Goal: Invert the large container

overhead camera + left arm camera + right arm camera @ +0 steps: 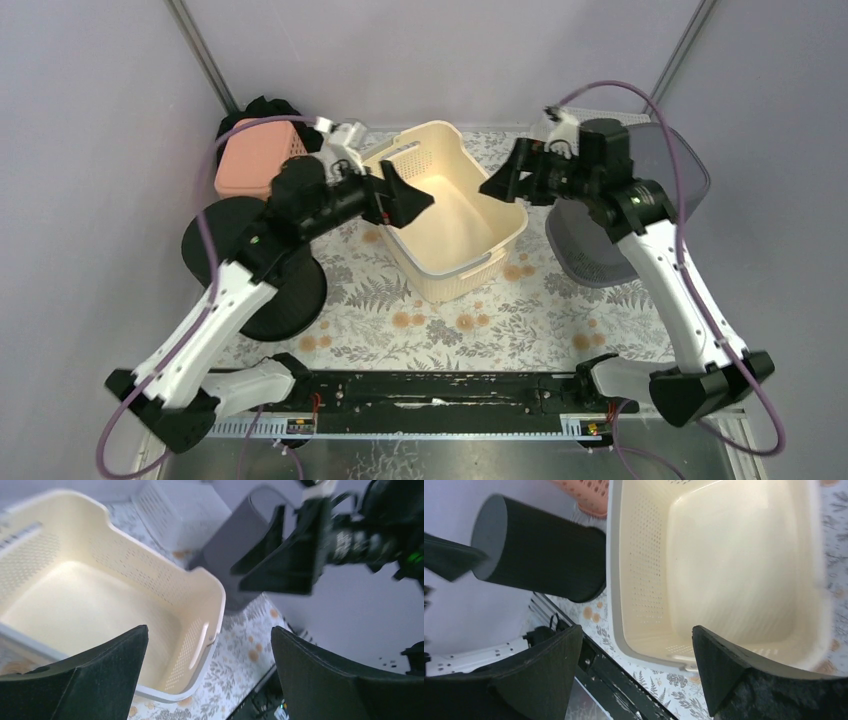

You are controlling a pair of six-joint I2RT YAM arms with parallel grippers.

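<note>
The large container [455, 215] is a cream perforated basket in the middle of the floral cloth, standing open side up and empty. My left gripper [412, 203] hovers over its left rim with the jaws wide open and nothing between them. My right gripper [498, 178] hangs over the right rim, also open and empty. In the left wrist view the basket [100, 595] lies below the left gripper [210, 635], and the right gripper [280, 555] shows opposite. The right wrist view looks down into the basket [724, 565] past the right gripper [638, 635].
A pink basket [258, 155] and a black round bin [255, 255] sit to the left. A dark grey bin [620, 215] lies to the right, with a white perforated basket [185, 505] behind it. The black base rail [440, 385] runs along the near edge.
</note>
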